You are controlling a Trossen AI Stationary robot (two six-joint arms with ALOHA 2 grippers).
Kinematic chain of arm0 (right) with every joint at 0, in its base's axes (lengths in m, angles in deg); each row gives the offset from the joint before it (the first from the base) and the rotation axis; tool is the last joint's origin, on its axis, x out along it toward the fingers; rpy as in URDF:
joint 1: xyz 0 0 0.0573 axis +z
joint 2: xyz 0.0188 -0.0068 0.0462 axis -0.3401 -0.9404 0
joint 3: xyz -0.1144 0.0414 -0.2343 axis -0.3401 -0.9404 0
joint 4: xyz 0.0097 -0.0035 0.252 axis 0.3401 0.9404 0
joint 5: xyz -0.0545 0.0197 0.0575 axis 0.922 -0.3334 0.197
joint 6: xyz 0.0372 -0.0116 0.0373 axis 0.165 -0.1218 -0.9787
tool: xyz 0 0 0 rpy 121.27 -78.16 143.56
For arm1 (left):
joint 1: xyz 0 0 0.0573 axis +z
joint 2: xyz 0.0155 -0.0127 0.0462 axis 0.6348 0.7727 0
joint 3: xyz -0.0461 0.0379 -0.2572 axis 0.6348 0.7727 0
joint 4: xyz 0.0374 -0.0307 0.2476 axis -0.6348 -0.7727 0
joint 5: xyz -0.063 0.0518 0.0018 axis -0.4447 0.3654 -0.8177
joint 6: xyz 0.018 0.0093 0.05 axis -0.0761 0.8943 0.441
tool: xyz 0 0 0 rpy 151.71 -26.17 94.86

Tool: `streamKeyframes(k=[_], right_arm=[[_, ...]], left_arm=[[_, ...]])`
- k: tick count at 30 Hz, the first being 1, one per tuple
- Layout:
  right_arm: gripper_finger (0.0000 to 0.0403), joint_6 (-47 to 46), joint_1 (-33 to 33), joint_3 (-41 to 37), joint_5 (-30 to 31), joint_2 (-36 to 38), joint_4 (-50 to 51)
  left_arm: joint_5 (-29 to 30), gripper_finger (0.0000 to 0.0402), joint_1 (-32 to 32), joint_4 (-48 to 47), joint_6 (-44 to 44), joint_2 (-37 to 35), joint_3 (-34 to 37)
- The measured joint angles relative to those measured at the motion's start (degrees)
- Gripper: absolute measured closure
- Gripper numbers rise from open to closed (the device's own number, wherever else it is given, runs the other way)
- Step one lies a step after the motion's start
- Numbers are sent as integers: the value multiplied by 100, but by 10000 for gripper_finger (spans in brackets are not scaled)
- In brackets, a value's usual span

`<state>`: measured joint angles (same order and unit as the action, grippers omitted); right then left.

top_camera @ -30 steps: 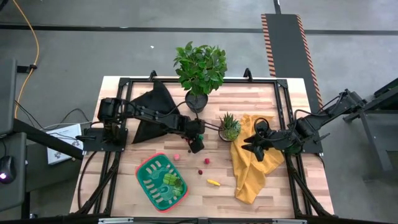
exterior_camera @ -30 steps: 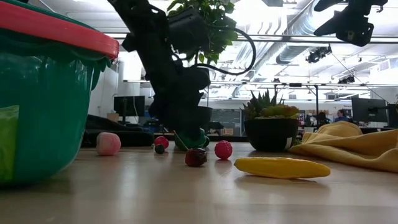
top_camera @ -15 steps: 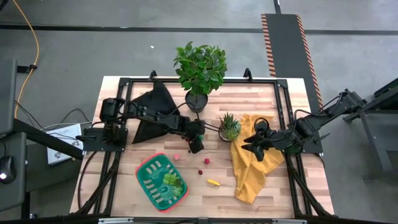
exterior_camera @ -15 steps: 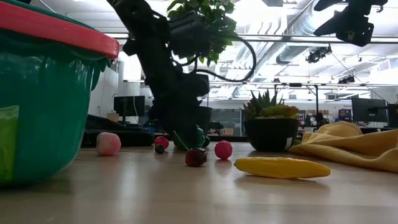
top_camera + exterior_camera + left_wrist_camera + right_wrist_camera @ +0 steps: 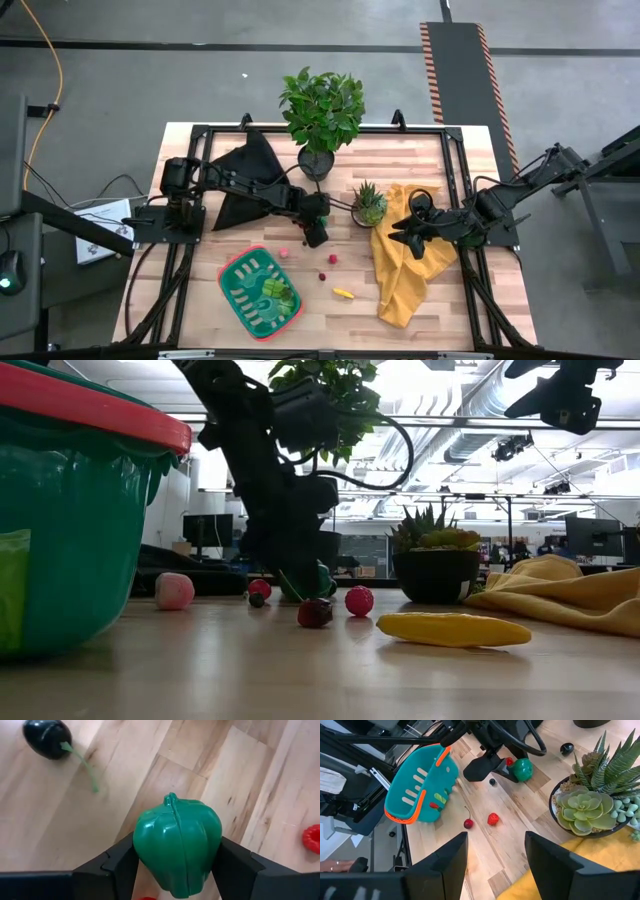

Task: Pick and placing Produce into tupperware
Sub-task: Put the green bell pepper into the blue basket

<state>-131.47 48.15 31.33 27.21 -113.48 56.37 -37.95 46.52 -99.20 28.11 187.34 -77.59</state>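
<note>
The left gripper (image 5: 175,870) clamps its jaws on a green pepper (image 5: 177,851) low over the worktop, the tupperware (image 5: 262,291) lying near-left of it (right gripper (image 5: 412,232) open over the yellow cloth (image 5: 405,275))

The tupperware (image 5: 70,510) is cut off at the low view's edge — its inside hidden.

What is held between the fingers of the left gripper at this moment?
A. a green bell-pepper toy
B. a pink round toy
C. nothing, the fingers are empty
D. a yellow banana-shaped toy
A. In the left wrist view the left gripper has its two dark fingers pressed on both sides of the glossy green bell-pepper toy, just above the wooden table.
</note>
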Motion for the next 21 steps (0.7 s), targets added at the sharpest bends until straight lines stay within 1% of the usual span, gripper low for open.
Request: streamKeyframes(k=[5,8,14,19,21], right_arm=[[215,2,2,0,5,0,-2],[215,2,0,0,7,0,-2],[215,0,2,0,7,0,-4],[215,21,0,0,6,-2,-2],[215,39,2,0,5,-2,-2]], left_arm=[[-273,191,2,0,7,-73,-11],[-489,193,1,-195,26,-116,-182],[-1013,201,0,-1208,488,-121,-993],[-1329,198,0,-2014,844,-122,-1736],[-1366,199,-4,-2299,993,-122,-2014]])
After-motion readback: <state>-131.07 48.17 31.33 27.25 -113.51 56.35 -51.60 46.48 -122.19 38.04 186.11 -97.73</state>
